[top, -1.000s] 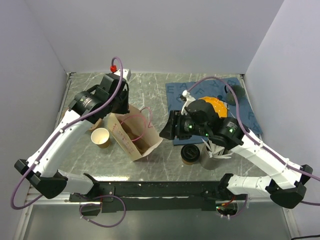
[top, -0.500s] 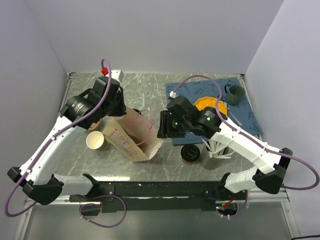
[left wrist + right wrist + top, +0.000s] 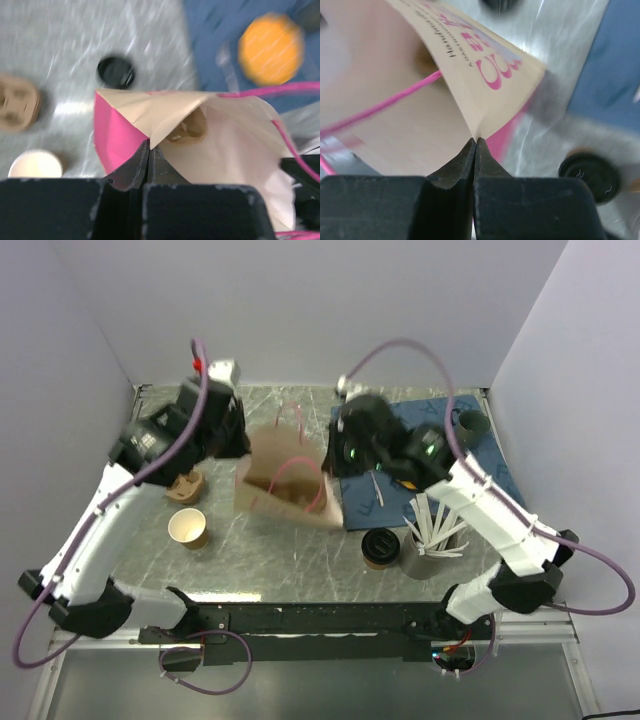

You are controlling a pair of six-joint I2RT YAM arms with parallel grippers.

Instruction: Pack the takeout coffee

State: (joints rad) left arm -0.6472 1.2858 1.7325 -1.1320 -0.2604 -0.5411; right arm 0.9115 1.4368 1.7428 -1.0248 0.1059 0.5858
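One grey, marbled tabletop (image 3: 300, 560), and two hands up over it sharing one paper bag (image 3: 285, 480). The bag is tan kraft with a pink side panel, thin pink cord handles and pink print, and its mouth gapes between the hands. The left hand (image 3: 148, 145) has its fingers pressed together, pinching the bag's rim at a folded corner. The right hand (image 3: 476, 142) is squeezed tight on the opposite edge, so that's one pinch each side.

One blue cloth (image 3: 495, 475) lies flat beneath and outward of the right hand, and one round orange disc (image 3: 270, 47) sits on it. One shiny steel cup (image 3: 420, 558) bristling with white strips (image 3: 435, 525) stands on the base side of the right hand. One dark mug (image 3: 470, 426) sits out past it on the cloth.

Kraft cups, two. The takeout coffee (image 3: 378, 548), squat with its round black lid, stands on the tabletop outside the bag. It is on the base side of the right hand, apart from it and just beside the steel cup. The open cup (image 3: 187, 528), cream inside, stands on the base side of the left hand. One brown moulded piece (image 3: 186, 485) lies between that cup and the hand. One black round lid (image 3: 115, 71) lies beyond the left hand. Whether a cup is under it, I can't tell.
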